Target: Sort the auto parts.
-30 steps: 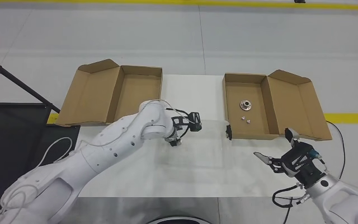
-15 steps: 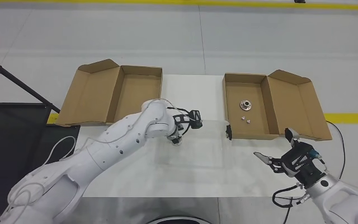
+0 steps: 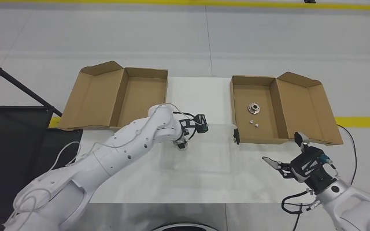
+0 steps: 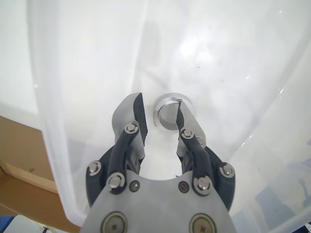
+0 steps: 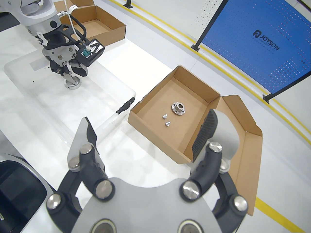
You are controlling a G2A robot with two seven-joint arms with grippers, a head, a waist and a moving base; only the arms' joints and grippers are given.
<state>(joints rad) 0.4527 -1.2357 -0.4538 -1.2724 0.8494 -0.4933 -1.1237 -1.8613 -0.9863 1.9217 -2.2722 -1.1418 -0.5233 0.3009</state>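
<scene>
Inside the clear tray (image 5: 97, 83) at mid-table, the left gripper (image 4: 159, 99) has barely shifted, part-open astride one wall of the metal ring (image 4: 166, 120), holding nothing (right gripper (image 5: 148, 117) wide open, empty), so pickup looks imminent.

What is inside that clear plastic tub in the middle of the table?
One metal ring and the left gripper, open, one finger dipping into the ring's hole. That finger covers part of the ring.

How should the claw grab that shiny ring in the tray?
Grip its thin wall, coming from straight above. The ring lies flat in the clear tray with its hole facing up, so the wall can be pinched from inside and outside.
</scene>
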